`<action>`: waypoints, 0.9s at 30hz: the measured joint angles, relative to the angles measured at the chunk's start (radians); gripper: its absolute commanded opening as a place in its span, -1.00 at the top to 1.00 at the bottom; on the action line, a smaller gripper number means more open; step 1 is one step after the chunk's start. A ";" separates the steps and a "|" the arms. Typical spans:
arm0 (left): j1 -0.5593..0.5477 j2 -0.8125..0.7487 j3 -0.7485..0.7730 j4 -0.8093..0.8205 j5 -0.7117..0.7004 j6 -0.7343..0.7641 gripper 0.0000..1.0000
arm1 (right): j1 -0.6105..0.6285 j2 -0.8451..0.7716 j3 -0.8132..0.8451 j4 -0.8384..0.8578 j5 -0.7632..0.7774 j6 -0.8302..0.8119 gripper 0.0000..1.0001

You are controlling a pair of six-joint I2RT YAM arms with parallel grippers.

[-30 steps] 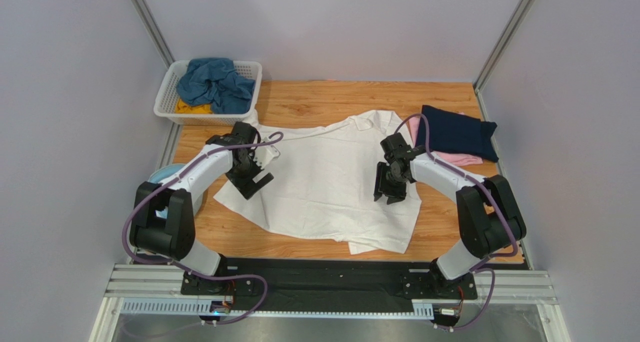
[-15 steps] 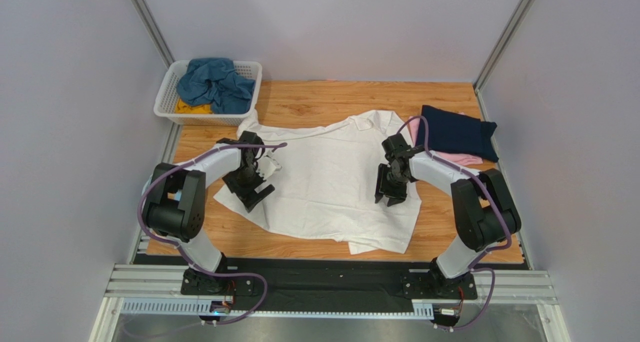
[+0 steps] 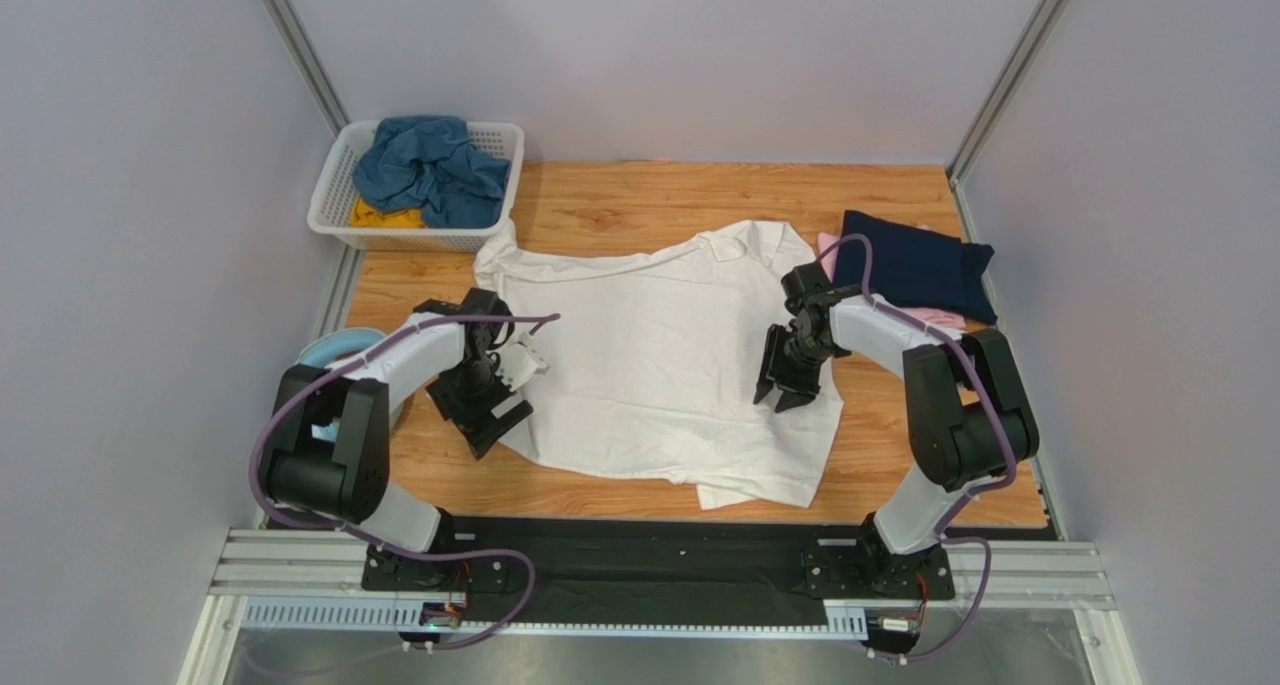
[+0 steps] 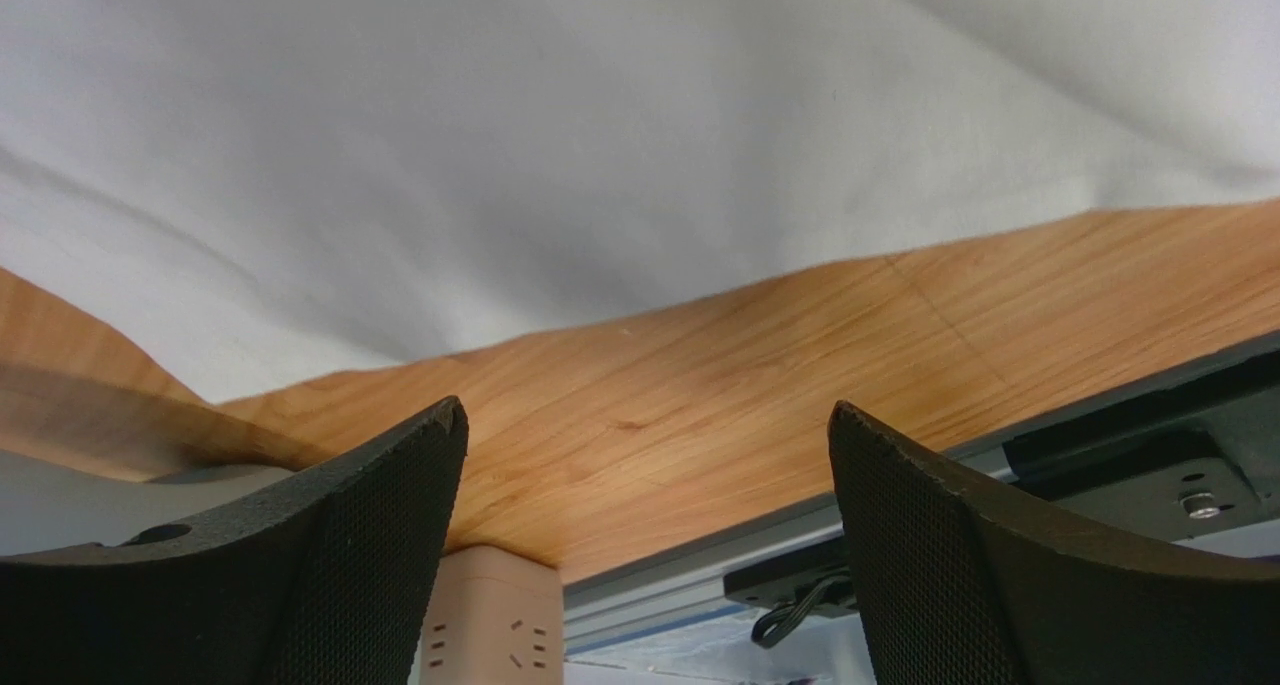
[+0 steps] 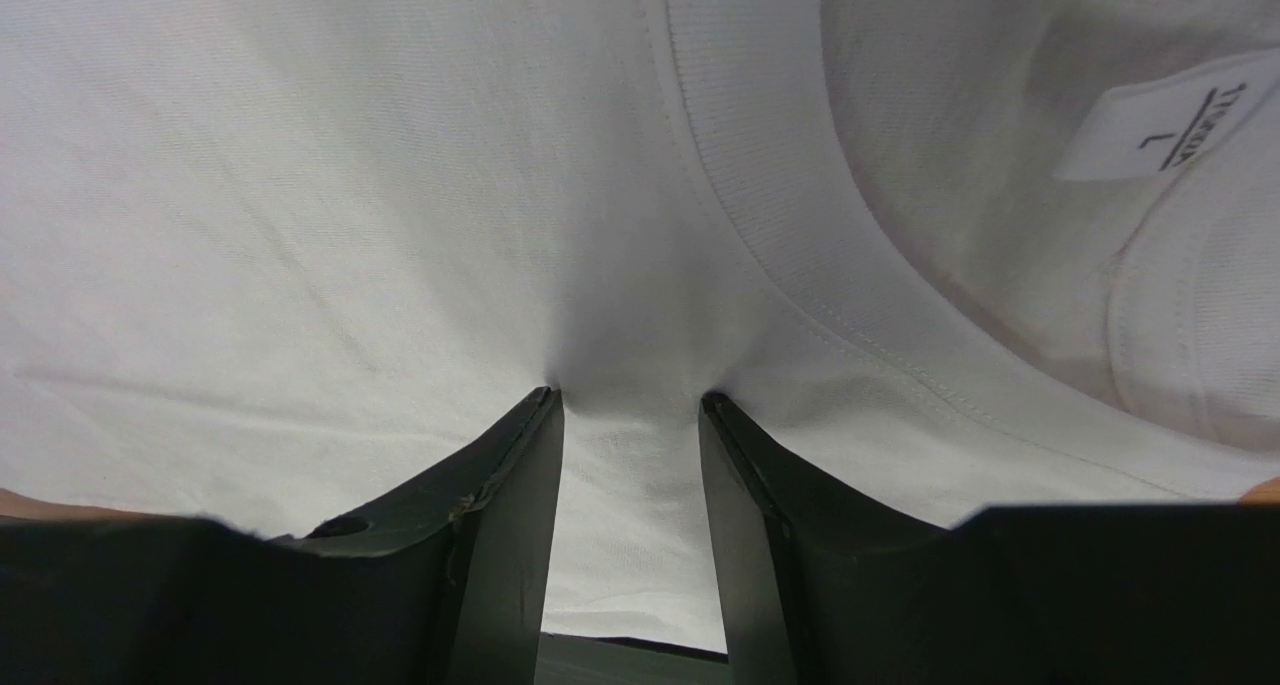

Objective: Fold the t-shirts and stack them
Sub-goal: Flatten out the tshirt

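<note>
On the wooden table (image 3: pixel 661 205) the white t-shirt (image 3: pixel 646 370) lay spread out at the centre. The left gripper (image 4: pixel 646 430) stood spread wide over the shirt's left edge, gripping nothing. The right gripper (image 5: pixel 628 400) stood part open on the cloth beside the collar, pinching nothing.
</note>
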State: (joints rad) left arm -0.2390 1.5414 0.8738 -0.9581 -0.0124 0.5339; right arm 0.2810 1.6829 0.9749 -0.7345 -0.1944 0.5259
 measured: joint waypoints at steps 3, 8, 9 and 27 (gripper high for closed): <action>0.014 -0.060 -0.042 -0.017 -0.016 0.014 -0.86 | -0.010 0.007 0.004 -0.006 -0.013 0.000 0.14; 0.035 -0.121 -0.074 -0.042 -0.023 0.031 -0.78 | -0.011 0.006 0.004 -0.008 -0.016 0.000 0.16; 0.037 -0.134 -0.054 -0.056 -0.010 0.028 -0.77 | -0.011 0.006 0.004 -0.008 -0.016 0.000 0.16; 0.040 0.177 0.219 0.138 0.256 -0.154 -0.67 | -0.011 0.003 0.004 0.000 -0.007 0.002 0.21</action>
State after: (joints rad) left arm -0.1993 1.7180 1.0924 -0.8204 0.2436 0.3794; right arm 0.2695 1.6863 0.9791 -0.7341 -0.2012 0.5274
